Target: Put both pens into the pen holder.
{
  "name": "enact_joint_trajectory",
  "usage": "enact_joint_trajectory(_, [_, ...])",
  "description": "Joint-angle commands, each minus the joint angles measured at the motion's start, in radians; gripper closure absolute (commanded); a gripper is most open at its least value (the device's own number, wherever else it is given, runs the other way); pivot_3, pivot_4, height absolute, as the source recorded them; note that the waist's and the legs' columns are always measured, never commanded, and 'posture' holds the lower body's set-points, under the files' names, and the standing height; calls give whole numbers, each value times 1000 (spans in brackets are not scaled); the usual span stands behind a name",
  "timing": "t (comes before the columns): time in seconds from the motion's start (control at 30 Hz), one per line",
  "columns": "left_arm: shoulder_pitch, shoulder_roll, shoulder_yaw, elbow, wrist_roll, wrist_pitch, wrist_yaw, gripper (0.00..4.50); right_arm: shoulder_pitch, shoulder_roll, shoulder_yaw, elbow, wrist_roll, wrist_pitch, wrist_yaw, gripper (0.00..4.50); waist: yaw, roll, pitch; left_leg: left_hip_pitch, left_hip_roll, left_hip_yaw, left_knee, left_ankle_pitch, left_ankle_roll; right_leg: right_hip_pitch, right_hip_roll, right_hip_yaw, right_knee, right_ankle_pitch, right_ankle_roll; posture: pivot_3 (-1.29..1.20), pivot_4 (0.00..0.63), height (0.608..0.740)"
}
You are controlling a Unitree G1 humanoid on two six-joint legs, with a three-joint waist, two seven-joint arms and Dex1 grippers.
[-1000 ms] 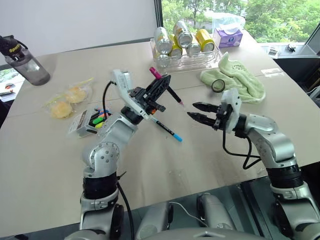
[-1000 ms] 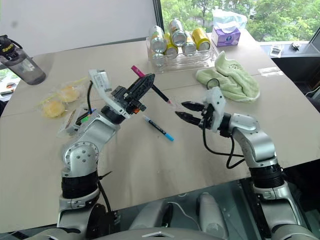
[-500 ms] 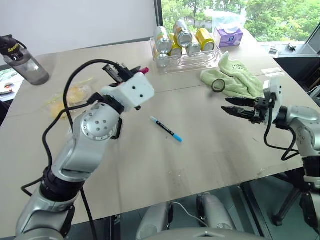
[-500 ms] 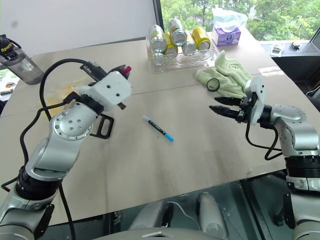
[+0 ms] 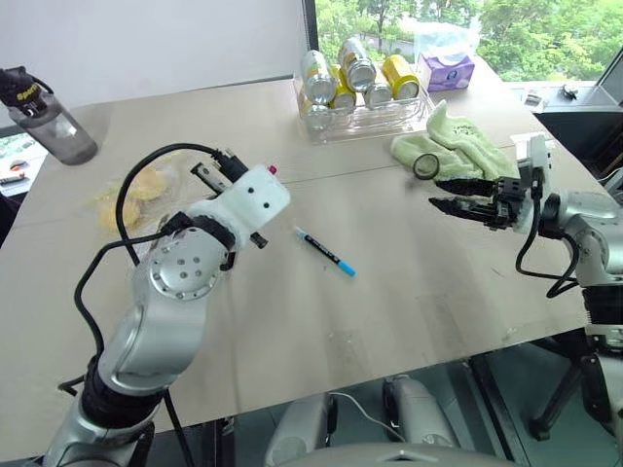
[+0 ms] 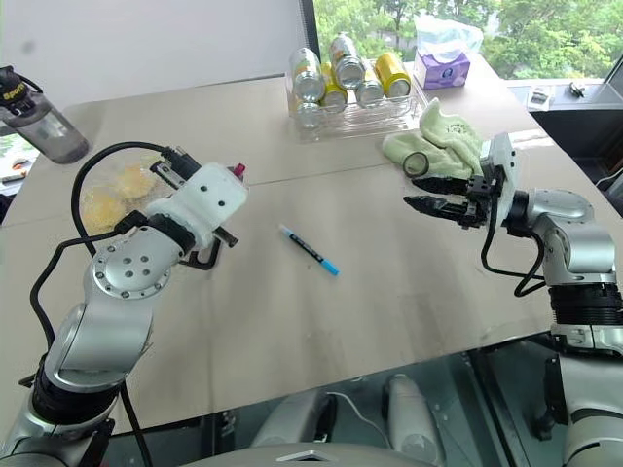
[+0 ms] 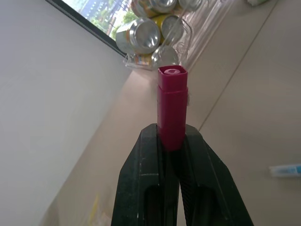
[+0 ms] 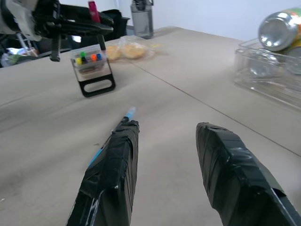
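Compared with a second ago, the left hand has been swung from the middle of the surface to its left side, and it now sits above the pen holder. It is clamped shut on the pink-ended pen, which was held slanting across the centre before. The pen is now carried upright, crosswise to the fingers, its pink end projecting above them and its other end pointing down toward the pen holder. The right hand has been drawn back from the centre to the right edge of the surface, near the green cloth. It is held level, pointing left, with its fingers parted and nothing between them. The blue-ended pen is unchanged: it lies flat mid-surface on a diagonal, its light-blue tip toward the robot and to the right, well apart from both hands. The pen holder stands upright on its black frame, with coloured marker ends showing at its top.
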Motion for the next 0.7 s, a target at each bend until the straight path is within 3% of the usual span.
enact_joint_trajectory(0.03, [-7, 27, 35, -65, 21, 34, -14, 4500, -36, 5, 3, -9, 18, 2, 32, 2439, 0, 0, 0, 0, 0, 0, 0, 0, 0, 0, 0, 0, 0, 0, 0, 0, 150, 739])
enact_joint_trajectory(0.47, [-48, 131, 34, -138, 23, 151, -63, 4500, -91, 14, 28, 45, 13, -2, 115, 2439, 0, 0, 0, 0, 0, -1, 0, 0, 0, 0, 0, -1, 0, 0, 0, 0, 150, 739])
enact_joint_trajectory(0.7, [-32, 143, 35, -163, 20, 206, -51, 4500, -115, 35, 34, 97, -3, -30, 128, 2439, -2, 0, 0, 0, 0, -1, 0, 0, 0, 0, 0, -1, 0, 0, 0, 0, 150, 739])
